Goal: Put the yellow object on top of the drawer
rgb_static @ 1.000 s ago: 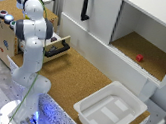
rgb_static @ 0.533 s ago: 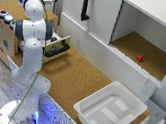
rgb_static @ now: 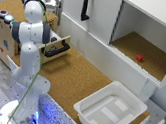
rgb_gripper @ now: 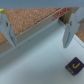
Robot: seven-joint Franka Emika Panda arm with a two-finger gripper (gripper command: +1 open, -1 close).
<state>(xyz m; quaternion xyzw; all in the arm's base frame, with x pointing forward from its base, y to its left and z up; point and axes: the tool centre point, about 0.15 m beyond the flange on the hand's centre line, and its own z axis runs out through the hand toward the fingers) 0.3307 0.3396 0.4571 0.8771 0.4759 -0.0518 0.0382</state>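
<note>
Presently, the single white robot arm (rgb_static: pixel 29 54) stands at the exterior view's left, bent over the light wooden drawer unit with the cork-brown top (rgb_static: pixel 13 7). The unit's drawer is pulled out, and the long black bar handle (rgb_static: pixel 57 48) on its front faces the cork-covered table (rgb_static: pixel 75 78).

In the wrist view the gripper (rgb_gripper: pixel 38 44) has its two pale fingers (rgb_gripper: pixel 5 27) spread wide, with nothing between them. It hangs over a smooth pale surface bordered by a wooden edge (rgb_gripper: pixel 30 35), with cork-brown material beyond that edge.

The tiny yellow object (rgb_gripper: pixel 74 65) lies on that pale surface, a small piece with a yellow mark on its face; it is shaped like a block. It sits near the tip of one finger, outside the gap and not touching either finger. It is not on the cork-brown top. In the exterior view it cannot be made out.

Elsewhere, the large white cabinet with a black handle (rgb_static: pixel 86 7) stands behind the table, a small red block (rgb_static: pixel 139 58) lies in its open compartment, and a white plastic tray (rgb_static: pixel 83 109) rests on the table toward the exterior view's right.
</note>
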